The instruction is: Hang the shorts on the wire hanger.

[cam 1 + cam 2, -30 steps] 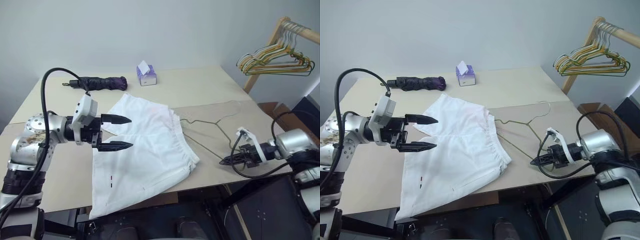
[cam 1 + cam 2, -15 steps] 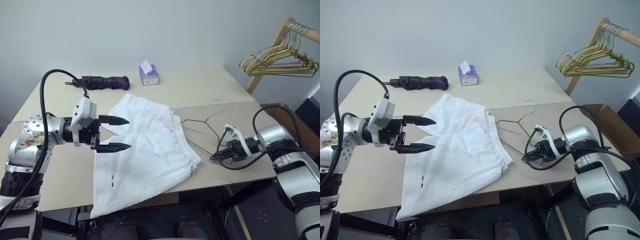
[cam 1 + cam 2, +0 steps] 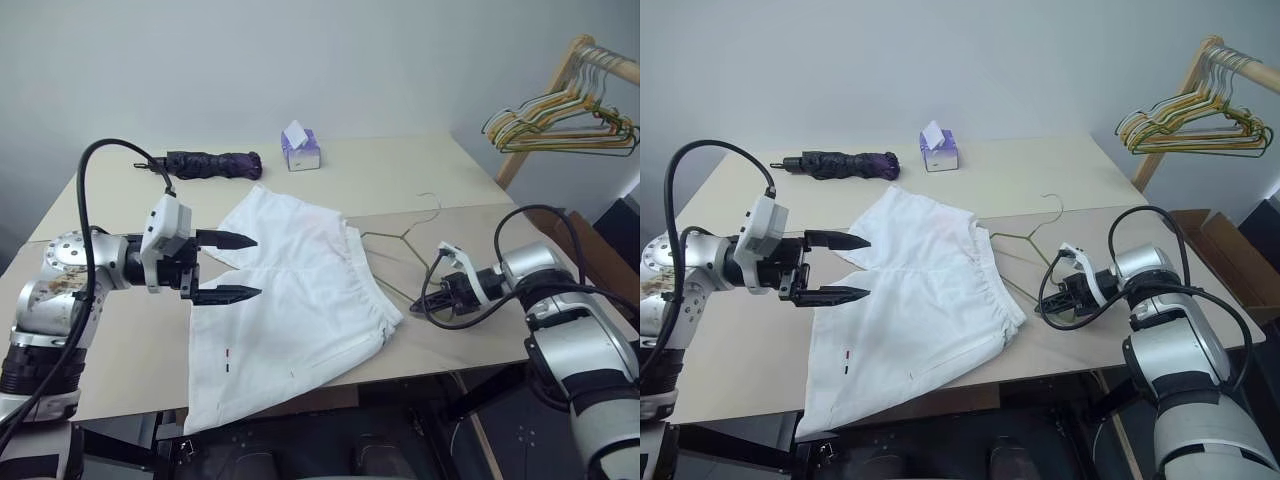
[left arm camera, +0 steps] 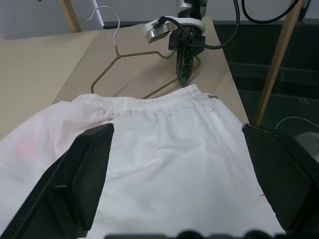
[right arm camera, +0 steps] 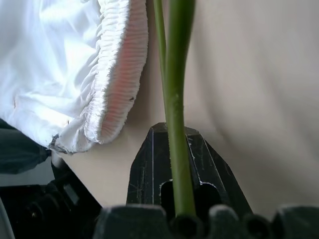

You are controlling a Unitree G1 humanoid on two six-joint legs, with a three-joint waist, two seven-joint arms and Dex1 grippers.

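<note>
shorts (image 3: 295, 300) lay flat on the table (image 3: 400, 180) in front of me, waistband toward my right side and the two legs running off toward the near left edge, one hem hanging over it. the wire hanger (image 3: 398, 245) lay just beside that waistband on the bare tabletop, its hook pointing away from me toward the far side and its long bottom bar running roughly alongside the gathered elastic, near it but, as far as i could tell, not under it. my right gripper (image 3: 1050, 304) was shut on the wire hanger at the near end of that bar (the wrist view showed the green-grey wire passing straight between the closed black fingers), with the waistband's corner just off to the side of the fingertips. my left gripper (image 3: 228, 267) hung above the left leg of the shorts with its fingers spread wide, holding nothing, pointing across toward the right. so the hanger was my right arm's business and the cloth my left's: i judged the coming move turned on sliding the bar toward the waistband opening, which faced the hanger already, while the left claw dropped to take up the fabric.
</note>
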